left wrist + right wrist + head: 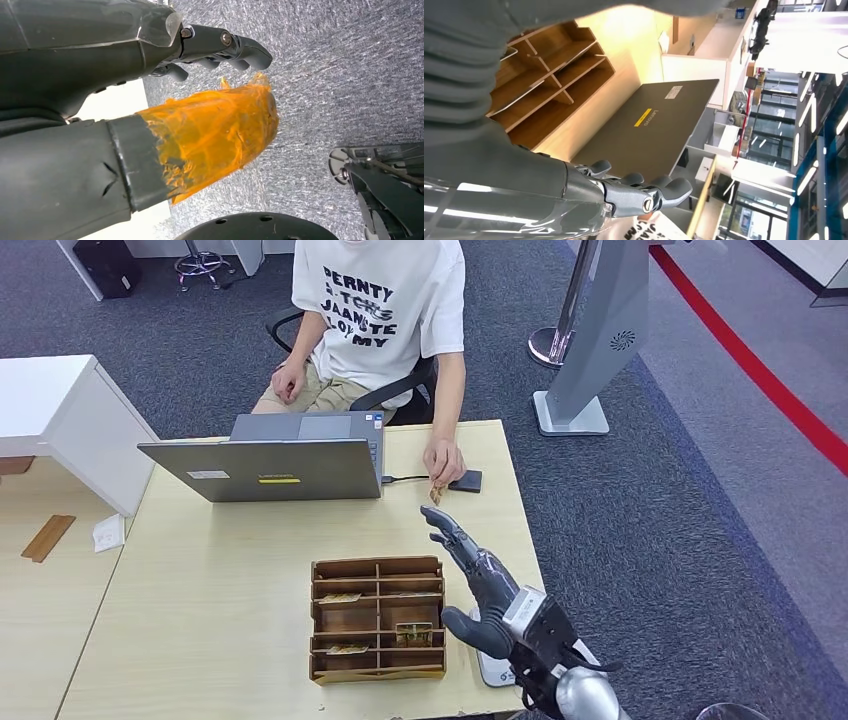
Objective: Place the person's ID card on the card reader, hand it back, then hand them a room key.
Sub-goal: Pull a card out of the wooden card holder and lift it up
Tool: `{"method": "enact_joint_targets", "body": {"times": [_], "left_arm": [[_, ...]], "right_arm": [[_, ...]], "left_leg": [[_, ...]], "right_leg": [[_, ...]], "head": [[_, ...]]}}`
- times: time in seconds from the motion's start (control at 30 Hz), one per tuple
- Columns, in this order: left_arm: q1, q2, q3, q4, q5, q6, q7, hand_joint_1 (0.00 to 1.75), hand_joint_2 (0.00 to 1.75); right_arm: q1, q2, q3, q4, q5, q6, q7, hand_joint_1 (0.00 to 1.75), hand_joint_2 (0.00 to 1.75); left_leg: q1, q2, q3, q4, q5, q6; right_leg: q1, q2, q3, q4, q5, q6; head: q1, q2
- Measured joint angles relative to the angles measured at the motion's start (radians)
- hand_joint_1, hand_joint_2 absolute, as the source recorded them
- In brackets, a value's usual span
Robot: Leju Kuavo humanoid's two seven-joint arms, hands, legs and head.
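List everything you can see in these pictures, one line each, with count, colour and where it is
Table: one, light wood, centre.
Laptop: one, grey, open, far side of the table, lid back facing the robot.
Wooden organizer: one, brown, compartmented, near edge, a few cards in its slots.
Dark flat device: one, black, cabled, by the person's hand.
Card: one, small, tan, in the person's fingers.
White device: one, near edge, partly under the robot's arm.
Person: one, white printed shirt, seated behind the table.
Right hand: grey, fingers apart, reaching toward the card.
Left hand: dark, orange wrap on thumb, hanging over carpet.
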Motion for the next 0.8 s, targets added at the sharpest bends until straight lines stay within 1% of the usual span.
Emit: {"method": "enact_joint_targets", "body": {"times": [0.3,0.47,0.7,0.8], "left_arm": [[0.000,0.000,0.000,0.000,0.000,0.000,0.000,0.00,0.00],[0.000,0.000,0.000,0.000,-0.001,-0.005,0.000,0.00,0.00],[0.000,0.000,0.000,0.000,-0.001,-0.008,0.000,0.00,0.00],[0.000,0.000,0.000,0.000,-0.001,-0.008,0.000,0.00,0.00]], "right_arm": [[-0.002,-0.002,0.012,0.000,0.022,-0.011,-0.008,0.00,1.75],[-0.002,-0.006,0.037,-0.003,0.126,-0.064,-0.034,0.00,1.75],[0.004,-0.012,0.055,-0.008,0.170,-0.095,-0.054,0.00,1.75],[0.009,-0.013,0.057,-0.012,0.210,-0.123,-0.062,0.00,1.75]], "left_leg": [[0.000,0.000,0.000,0.000,0.000,0.000],[0.000,0.000,0.000,0.000,0.000,0.000],[0.000,0.000,0.000,0.000,0.000,0.000],[0.000,0.000,0.000,0.000,0.000,0.000]], "right_leg": [[0.000,0.000,0.000,0.000,0.000,0.000],[0.000,0.000,0.000,0.000,0.000,0.000],[0.000,0.000,0.000,0.000,0.000,0.000],[0.000,0.000,0.000,0.000,0.000,0.000]], "head": [[0.000,0.000],[0.000,0.000],[0.000,0.000],[0.000,0.000]]}}
